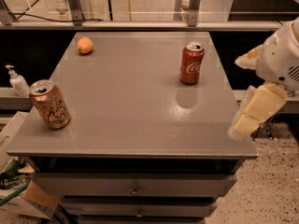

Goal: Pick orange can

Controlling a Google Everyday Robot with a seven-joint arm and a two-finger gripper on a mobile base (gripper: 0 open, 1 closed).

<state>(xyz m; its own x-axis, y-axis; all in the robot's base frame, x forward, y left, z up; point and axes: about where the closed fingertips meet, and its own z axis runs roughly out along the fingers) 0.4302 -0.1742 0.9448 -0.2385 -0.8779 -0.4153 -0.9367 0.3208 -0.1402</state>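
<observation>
The orange can (50, 104) is pale orange with dark cursive lettering and a silver top. It stands upright at the front left of the grey table (135, 111), near the left edge. My gripper (238, 96) hangs off the table's right edge, far to the right of the can. Its two pale yellow fingers (256, 110) are spread apart and hold nothing.
A red Coca-Cola can (191, 63) stands at the back right of the table. A small orange fruit (84, 45) lies at the back left. A white pump bottle (17, 81) stands on a ledge to the left. Drawers (135, 189) are under the tabletop, with clutter on the floor at the lower left.
</observation>
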